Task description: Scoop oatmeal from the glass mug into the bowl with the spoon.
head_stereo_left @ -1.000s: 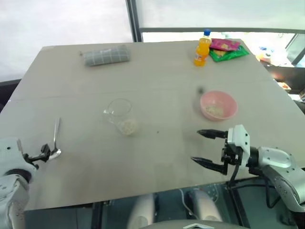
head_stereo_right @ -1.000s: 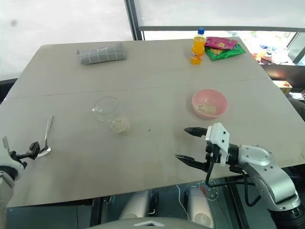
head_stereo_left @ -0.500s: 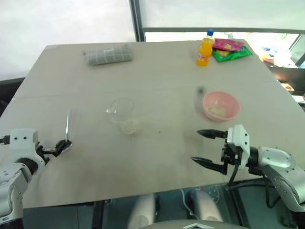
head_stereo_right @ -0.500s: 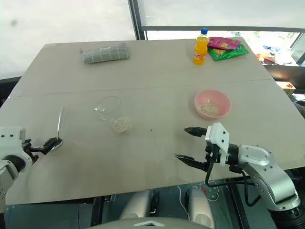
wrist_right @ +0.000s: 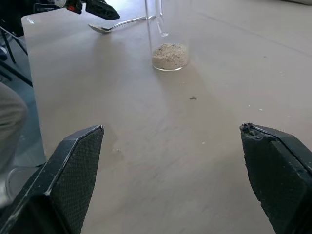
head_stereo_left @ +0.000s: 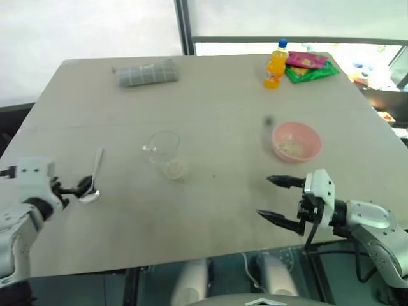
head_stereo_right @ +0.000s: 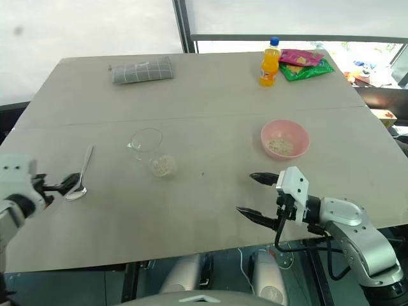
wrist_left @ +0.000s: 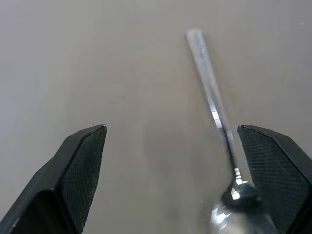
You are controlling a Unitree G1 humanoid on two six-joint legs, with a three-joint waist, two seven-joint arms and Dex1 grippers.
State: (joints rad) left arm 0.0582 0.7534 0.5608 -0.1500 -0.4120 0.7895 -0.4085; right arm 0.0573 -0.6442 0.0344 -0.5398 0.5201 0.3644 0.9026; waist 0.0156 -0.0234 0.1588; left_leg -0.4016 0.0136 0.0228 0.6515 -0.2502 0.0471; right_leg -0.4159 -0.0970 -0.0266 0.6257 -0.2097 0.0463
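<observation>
Forward crept the left gripper (head_stereo_left: 81, 186), jaws apart; the slim silver metal spoon (head_stereo_left: 94, 180) lay lengthwise beside one finger.

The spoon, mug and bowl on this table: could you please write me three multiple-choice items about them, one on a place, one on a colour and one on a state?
1. Where does the spoon lie?
A. inside the glass mug
B. flat on the table, at the left claw
C. in the bowl

2. What colour is the bowl?
A. pink
B. blue
C. black

3. How does the left claw stand?
A. shut on the spoon
B. shut on nothing
C. open, with the spoon unheld

Answers:
1 B, the spoon rests on the table to the left of the glass mug, its bowl end by the claw's fingertips.
2 A, the bowl is pink, with oatmeal in it.
3 C, the left wrist view shows the two fingers wide apart and the spoon lying beside one of them.
</observation>
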